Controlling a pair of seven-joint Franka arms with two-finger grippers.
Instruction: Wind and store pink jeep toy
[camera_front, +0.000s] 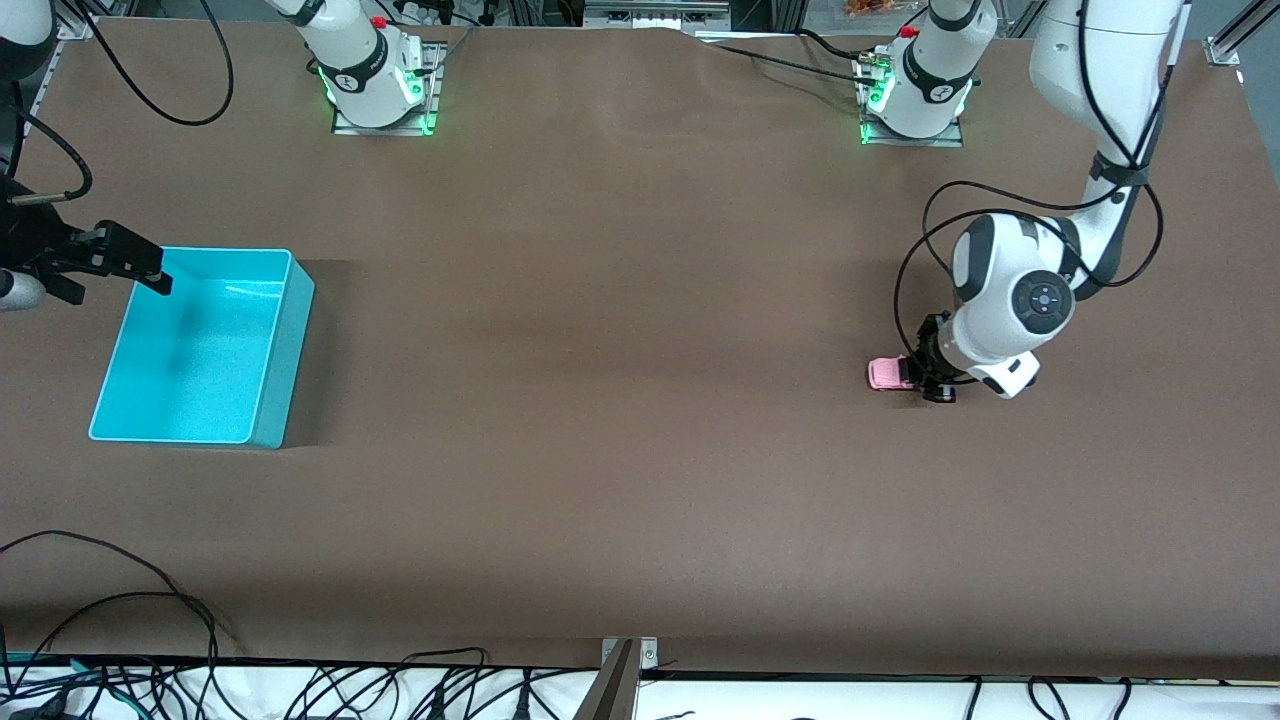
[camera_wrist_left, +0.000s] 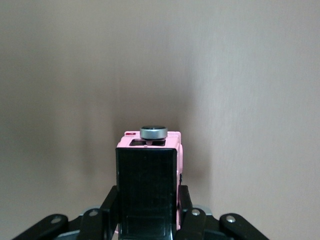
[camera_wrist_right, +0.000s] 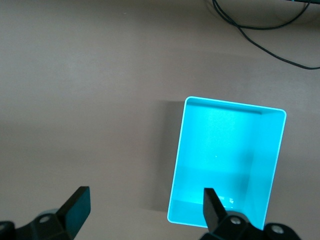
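Left gripper (camera_front: 922, 378): down at the table toward the left arm's end, its two black fingers (camera_wrist_left: 111, 202) closed tight on the black rear section of the pink jeep toy (camera_front: 887, 374), one finger on each flank.

Pink jeep toy: on the brown table (camera_front: 620, 400), well apart from the bin, near the left arm's end; in the front view its pink nose pokes out from the gripper toward the right arm's end. The left wrist view shows the light pink body ahead of the black roof (a small grey round disc (camera_wrist_left: 153, 132) sits at the front of the body). Whether the wheels rest on the surface or are just lifted cannot be told.

Right gripper (camera_front: 125, 262): waiting in the air over the rim of the turquoise bin at the right arm's end, fingers (camera_wrist_right: 77, 206) spread wide apart with nothing between them.

Turquoise bin (camera_front: 285, 340): rectangular, open-topped, standing on the table toward the right arm's end; its inside shows only bare turquoise floor (seen in the right wrist view too).

Cables (camera_front: 150, 640): black loops lying along the table edge nearest the front camera.
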